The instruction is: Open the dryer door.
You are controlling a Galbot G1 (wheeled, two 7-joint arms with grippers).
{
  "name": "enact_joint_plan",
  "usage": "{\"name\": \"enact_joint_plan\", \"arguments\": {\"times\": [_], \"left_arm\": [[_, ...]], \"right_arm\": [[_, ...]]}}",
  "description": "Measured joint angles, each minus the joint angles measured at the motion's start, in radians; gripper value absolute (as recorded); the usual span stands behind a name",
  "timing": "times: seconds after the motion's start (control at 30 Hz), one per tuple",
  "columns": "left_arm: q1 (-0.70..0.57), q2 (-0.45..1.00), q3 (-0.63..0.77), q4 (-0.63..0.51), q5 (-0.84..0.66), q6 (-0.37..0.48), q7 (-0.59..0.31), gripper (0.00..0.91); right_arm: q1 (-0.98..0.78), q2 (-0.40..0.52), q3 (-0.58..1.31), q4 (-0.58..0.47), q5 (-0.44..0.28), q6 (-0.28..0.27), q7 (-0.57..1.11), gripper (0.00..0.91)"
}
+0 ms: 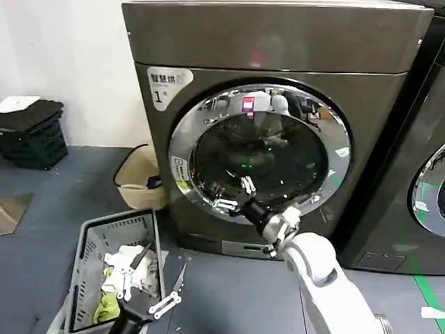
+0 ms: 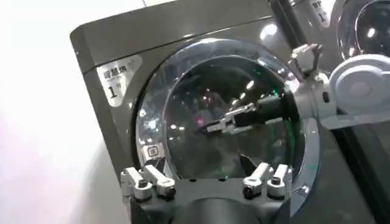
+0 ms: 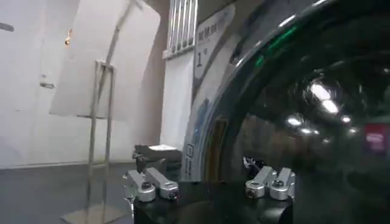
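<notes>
Reflections crowd the dark glass of the dryer door, so the drum behind it cannot be made out, and whether the door sits fully latched is hard to tell. One such door belongs to the bronze-grey machine marked "1"; it faces straight out toward the robot, round, with no long axis, its chrome ring spanning nearly the whole front. A second chrome-ringed door on the darker neighbouring machine is cut off at the 3 o'clock edge of the head view.

Two grippers are in sight. The right gripper is up against the door at about 7 o'clock on the ring, its two fingers spread apart and gripping nothing; whether the tips touch the glass cannot be judged. In the left wrist view it appears as a pale arm reaching across the porthole. In its own wrist view the fingers stand apart close before the glass.

The left gripper hangs low at 7 o'clock of the head view, partly cut off, above a grey basket of laundry, its fingers parted and empty. One woven basket sits beside the machine, and one black crate at 9 o'clock.
</notes>
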Motion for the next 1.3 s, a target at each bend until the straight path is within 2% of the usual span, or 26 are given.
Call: {"name": "enact_joint_plan", "arguments": {"times": [0.87,1.3], "left_arm": [[0.010,0.001,0.000,-0.003,0.008,-0.001,0.000,0.907],[0.015,0.001,-0.001,-0.010,0.010,-0.001,0.000,0.907]], "right_arm": [[0.126,0.076,-0.074,-0.154,-0.065,0.022,0.015,0.907],[0.168,0.110,-0.100,-0.191,-0.076,0.019,0.017,0.907]]}}
